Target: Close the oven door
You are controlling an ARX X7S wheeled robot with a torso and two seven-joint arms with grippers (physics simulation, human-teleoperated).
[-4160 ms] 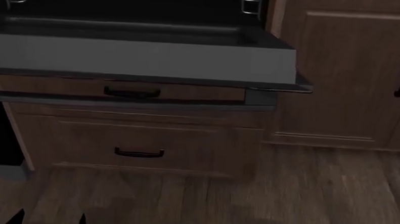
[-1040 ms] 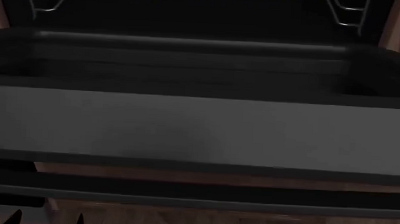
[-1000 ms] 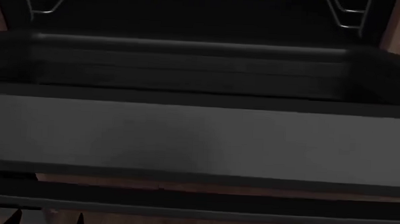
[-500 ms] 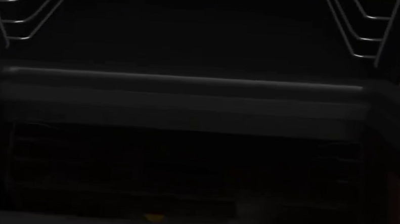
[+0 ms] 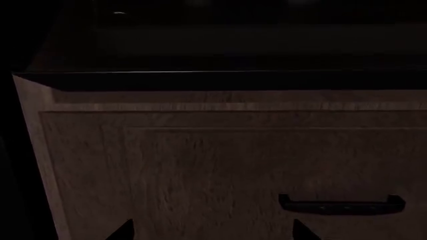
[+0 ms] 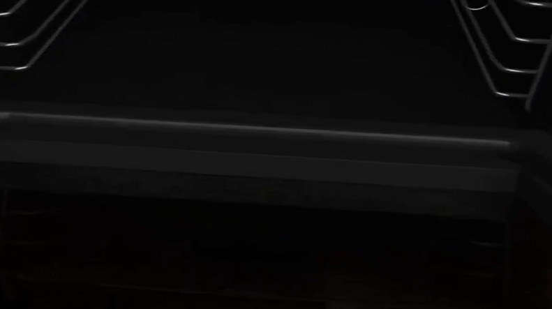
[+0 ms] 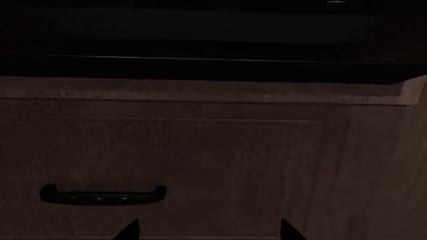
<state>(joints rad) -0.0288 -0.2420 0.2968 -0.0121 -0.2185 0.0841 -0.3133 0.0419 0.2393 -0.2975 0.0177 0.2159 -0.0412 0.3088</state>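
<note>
Both hands' fingertips (image 5: 127,231) apart, holding nothing, facing wooden drawer front (image 7: 200,160)

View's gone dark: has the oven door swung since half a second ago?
No. The oven door still lies open; it and the side rack rails shifted down the head view together, so the camera moved.

This is a kitchen. The head view looks right into a dark oven (image 6: 261,56). Thin wire rails (image 6: 504,53) for the racks run up both of its side walls. The oven door (image 6: 248,160) is down, and it is hard to see in the dark. Under the oven there is a brown wooden drawer (image 5: 233,165) with a small black handle (image 5: 341,205). The same kind of drawer front and handle (image 7: 101,195) shows in the right wrist view too.
</note>
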